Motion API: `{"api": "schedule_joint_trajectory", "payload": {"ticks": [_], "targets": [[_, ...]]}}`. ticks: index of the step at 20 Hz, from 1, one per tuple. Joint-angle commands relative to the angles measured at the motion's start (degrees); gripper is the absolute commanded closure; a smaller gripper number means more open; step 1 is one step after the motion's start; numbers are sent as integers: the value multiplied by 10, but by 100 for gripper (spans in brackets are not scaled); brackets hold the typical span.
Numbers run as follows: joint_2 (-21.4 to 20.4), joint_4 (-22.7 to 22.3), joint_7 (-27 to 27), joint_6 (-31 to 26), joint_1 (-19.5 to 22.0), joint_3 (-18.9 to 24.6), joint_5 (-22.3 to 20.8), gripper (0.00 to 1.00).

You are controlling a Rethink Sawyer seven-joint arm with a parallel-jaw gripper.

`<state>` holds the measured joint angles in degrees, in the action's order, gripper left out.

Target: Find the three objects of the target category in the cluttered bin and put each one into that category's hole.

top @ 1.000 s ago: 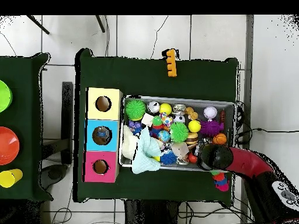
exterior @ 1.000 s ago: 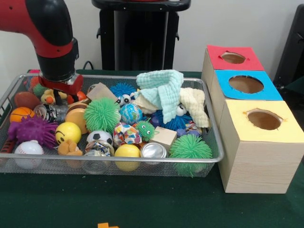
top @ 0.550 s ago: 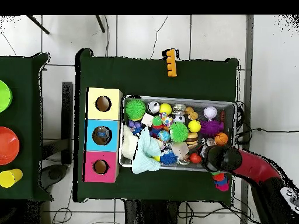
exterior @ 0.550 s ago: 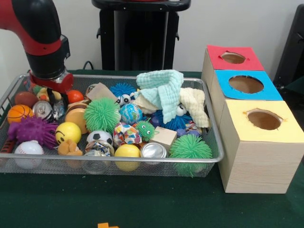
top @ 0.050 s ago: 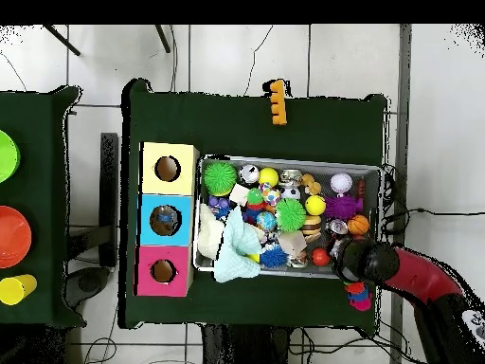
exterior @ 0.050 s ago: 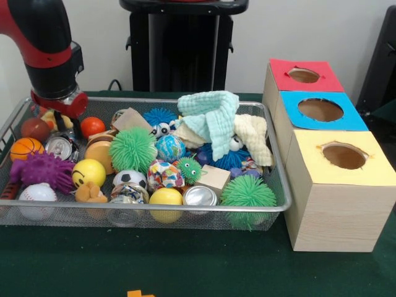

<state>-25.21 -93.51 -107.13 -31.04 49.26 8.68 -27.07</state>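
A wire bin (exterior @ 0.050 s ago: 281,185) (top @ 0.050 s ago: 382,172) is heaped with toys. Among them are green spiky balls (exterior @ 0.050 s ago: 132,149), a purple spiky ball (exterior @ 0.050 s ago: 42,168), a yellow smiley ball (exterior @ 0.050 s ago: 88,172), a basketball (exterior @ 0.050 s ago: 26,148), a baseball (exterior @ 0.050 s ago: 37,193), a red ball (exterior @ 0.050 s ago: 93,126), cans (exterior @ 0.050 s ago: 200,195), a wooden block (exterior @ 0.050 s ago: 215,176) and a mint cloth (exterior @ 0.050 s ago: 212,116). Three boxes with holes stand beside the bin: red (exterior @ 0.050 s ago: 304,75), blue (exterior @ 0.050 s ago: 320,109) and yellow (exterior @ 0.050 s ago: 344,156). My gripper (exterior @ 0.050 s ago: 57,115) hangs over the bin's far left corner, above a yellow toy (exterior @ 0.050 s ago: 52,118). In the overhead view the arm (top @ 0.050 s ago: 359,259) hides it.
An orange piece (exterior @ 0.050 s ago: 141,293) (top @ 0.050 s ago: 277,101) lies on the green table in front of the bin. A small multicoloured thing (top @ 0.050 s ago: 357,300) sits outside the bin by the arm. A side table holds a green plate (top @ 0.050 s ago: 6,155), an orange plate (top @ 0.050 s ago: 12,236) and a yellow cup (top @ 0.050 s ago: 16,288).
The arm has slid toward the bin's far left corner and risen a little. The red ball and a can that it covered now show.
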Motion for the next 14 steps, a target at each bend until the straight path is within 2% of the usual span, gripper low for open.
{"api": "schedule_joint_trajectory", "payload": {"ticks": [1, 5, 14], "targets": [[23, 28, -62, 34, -4, -10, 9, 100], [21, 19, -63, 41, -5, -12, 9, 100], [0, 47, -7, -27, 14, -2, 13, 100]]}}
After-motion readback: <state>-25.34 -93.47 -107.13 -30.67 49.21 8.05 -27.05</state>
